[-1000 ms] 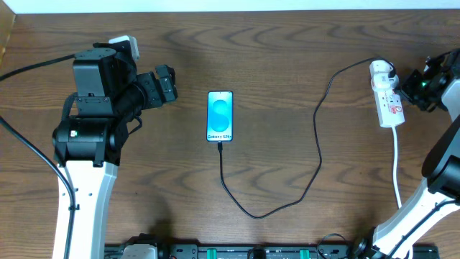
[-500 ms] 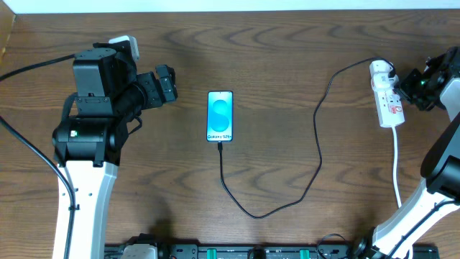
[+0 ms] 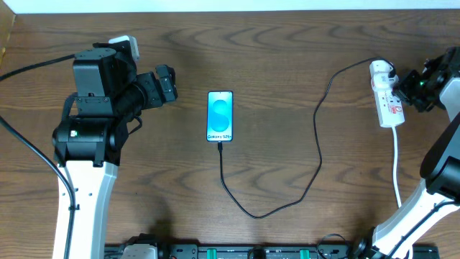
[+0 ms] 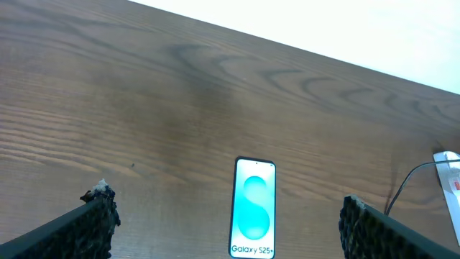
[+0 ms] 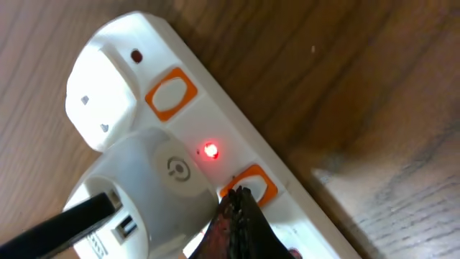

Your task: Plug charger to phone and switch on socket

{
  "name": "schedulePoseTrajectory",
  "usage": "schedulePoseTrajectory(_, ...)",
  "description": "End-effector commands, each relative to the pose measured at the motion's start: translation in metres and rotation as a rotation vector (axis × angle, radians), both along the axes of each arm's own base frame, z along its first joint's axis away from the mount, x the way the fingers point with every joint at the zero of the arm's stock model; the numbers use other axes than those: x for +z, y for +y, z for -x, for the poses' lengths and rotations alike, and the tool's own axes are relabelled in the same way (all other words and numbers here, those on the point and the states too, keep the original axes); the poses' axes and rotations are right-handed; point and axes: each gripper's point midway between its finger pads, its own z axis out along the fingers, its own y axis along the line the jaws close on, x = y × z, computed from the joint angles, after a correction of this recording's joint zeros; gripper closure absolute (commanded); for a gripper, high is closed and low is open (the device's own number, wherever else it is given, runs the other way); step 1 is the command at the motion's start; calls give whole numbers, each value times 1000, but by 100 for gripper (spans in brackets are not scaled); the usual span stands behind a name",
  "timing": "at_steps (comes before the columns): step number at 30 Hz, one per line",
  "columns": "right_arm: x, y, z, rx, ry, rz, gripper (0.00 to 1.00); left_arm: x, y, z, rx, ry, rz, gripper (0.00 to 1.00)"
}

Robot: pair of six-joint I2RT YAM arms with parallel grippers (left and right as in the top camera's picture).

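The right gripper [image 5: 235, 205], jaws closed, touches an orange switch [image 5: 259, 185] on the socket [image 3: 389, 108] at the right of the bench [image 3: 287, 57], a light strip likely to skid unless pressed straight down. The charger [image 3: 319, 144] joins the phone [image 3: 220, 115] mid-bench; the left gripper [image 3: 167, 83] hovers, jaws wide.

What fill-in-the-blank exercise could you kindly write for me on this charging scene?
A small ___ light glows on the socket. The right gripper, jaws ___, points at an orange switch. The left gripper is ___, holding nothing. The charger cable ends at the ___.
Missing: red; shut; open; phone.
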Motion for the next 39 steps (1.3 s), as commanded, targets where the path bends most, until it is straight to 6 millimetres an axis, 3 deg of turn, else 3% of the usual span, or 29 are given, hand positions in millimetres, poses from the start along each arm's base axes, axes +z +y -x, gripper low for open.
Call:
schedulePoseTrajectory(1, -12, 24, -2, 43, -15, -89, 99, -1, 4, 0, 7, 1, -18, 2)
schedulePoseTrajectory(5, 28, -1, -4, 8, -121, -104, 99, -2, 4, 0, 7, 1, -18, 2)
schedulePoseTrajectory(7, 68, -16, 1, -15, -198, -92, 99, -2, 4, 0, 7, 1, -18, 2)
schedulePoseTrajectory(10, 126, -18, 15, -1, -287, -59, 99, -2, 4, 0, 7, 3, -19, 2)
schedulePoseTrajectory(13, 177, -3, 31, 56, -352, 6, 99, -3, 4, 0, 7, 5, -19, 2)
schedulePoseTrajectory(15, 214, 21, 46, 131, -403, 60, 99, -3, 4, 0, 7, 6, -19, 2)
schedulePoseTrajectory(17, 246, 57, 64, 248, -450, 113, 99, -3, 4, 0, 7, 6, -19, 2)
schedulePoseTrajectory(19, 265, 91, 80, 360, -479, 152, 99, -3, 4, 0, 7, 6, -19, 2)
schedulePoseTrajectory(22, 284, 144, 110, 502, -491, 192, 96, -3, 4, 0, 7, 6, -19, 2)
schedulePoseTrajectory(23, 288, 157, 119, 528, -486, 206, 90, -3, 4, 0, 7, 6, -19, 2)
schedulePoseTrajectory(25, 292, 179, 137, 583, -476, 225, 66, -3, 4, 0, 7, 6, -19, 2)
schedulePoseTrajectory(26, 294, 191, 147, 616, -477, 216, 27, -3, 4, 0, 7, 6, -19, 2)
schedulePoseTrajectory(27, 296, 202, 157, 651, -478, 207, 1, -3, 4, 0, 7, 6, -19, 2)
schedulePoseTrajectory(31, 294, 219, 183, 705, -445, 179, 1, -3, 4, 0, 7, 6, -19, 2)
schedulePoseTrajectory(39, 286, 201, 182, 658, -391, 271, 1, -3, 4, 0, 7, 6, -19, 2)
